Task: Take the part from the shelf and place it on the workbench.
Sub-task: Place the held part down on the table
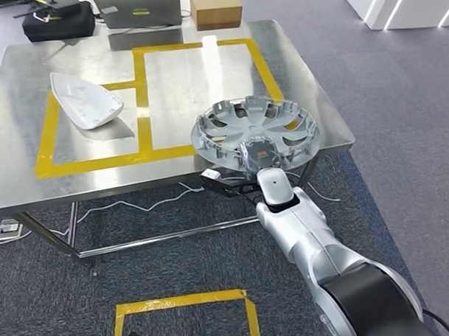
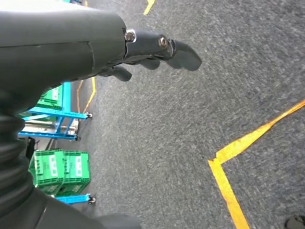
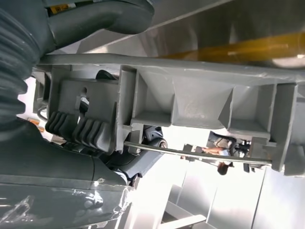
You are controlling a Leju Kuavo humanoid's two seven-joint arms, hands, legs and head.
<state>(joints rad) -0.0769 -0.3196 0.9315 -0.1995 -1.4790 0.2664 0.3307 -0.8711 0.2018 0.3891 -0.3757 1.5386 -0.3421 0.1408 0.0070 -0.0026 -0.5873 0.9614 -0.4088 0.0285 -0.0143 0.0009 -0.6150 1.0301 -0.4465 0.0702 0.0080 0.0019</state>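
A: We see the steel workbench (image 1: 38, 183) first, its top marked with yellow tape (image 1: 140, 99) in squares. What sits over its near right corner?

B: The part, a grey wheel cover (image 1: 256, 132), hollow side up and roughly level. Most of it is above the bench top inside the right-hand taped square, and its near rim juts past the bench edge toward us. We cannot tell whether it touches the steel.

A: And the right arm (image 1: 320, 245)?

B: It reaches up and forward from the lower right, silver forearm extended. The right hand (image 1: 255, 163) grips the cover's near rim. In the right wrist view we see the thumb (image 3: 104, 16) lying on one face of the rim and dark fingers (image 3: 81, 129) curled against the ribbed side, so the hand is clamped on the cover (image 3: 201, 95).

A: The left hand (image 2: 158, 50)?

B: It hangs over grey carpet, fingers gently curved and slightly apart, holding nothing.

A: Smaller things?

B: A white shell-shaped piece (image 1: 85, 100) rests in the left taped square, well apart from the cover. At the far edge are a black bag (image 1: 58, 18), a laptop (image 1: 140, 9) and a cardboard box (image 1: 215, 8).
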